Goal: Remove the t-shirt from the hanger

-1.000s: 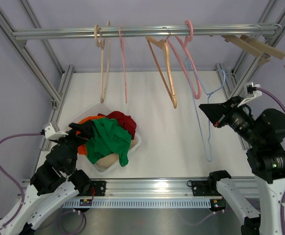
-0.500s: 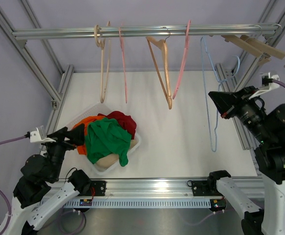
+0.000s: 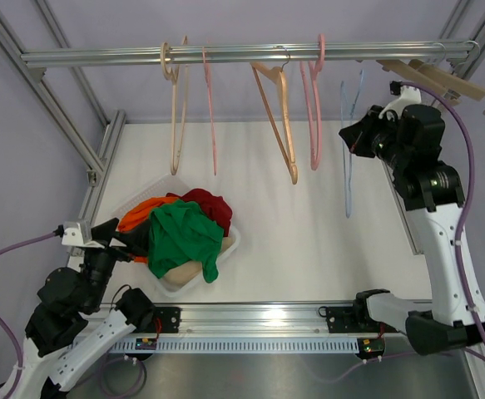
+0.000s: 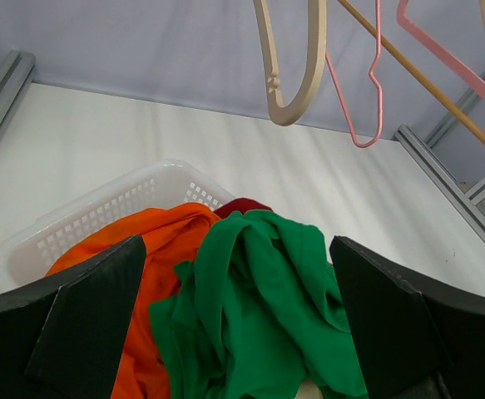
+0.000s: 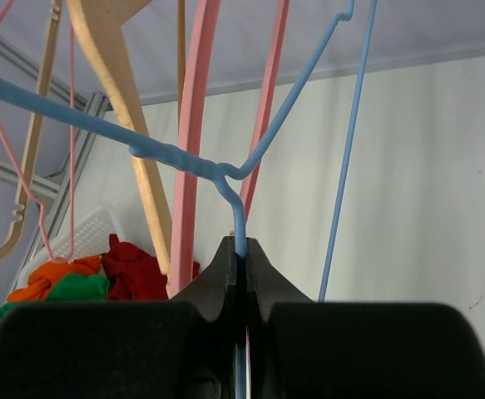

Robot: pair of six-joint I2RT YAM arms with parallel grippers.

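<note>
Blue wire hanger [image 5: 225, 176], bare, sits pinched in the closed right claw [image 5: 240, 264] beside a pink hanger [image 5: 190, 166]. So thin a grip could let it twist free or snag that neighbour. The green t-shirt [image 4: 267, 316] lies in the white basket [image 4: 126, 195] below the spread, empty left claw [image 4: 235, 253].

No text, number, label or brand can be read in any view. The clothes, the hangers and the basket show plain colours only. Near the front rail [image 3: 250, 314], beside the arm bases, there are small red spots, too small to tell if they are signs.
</note>
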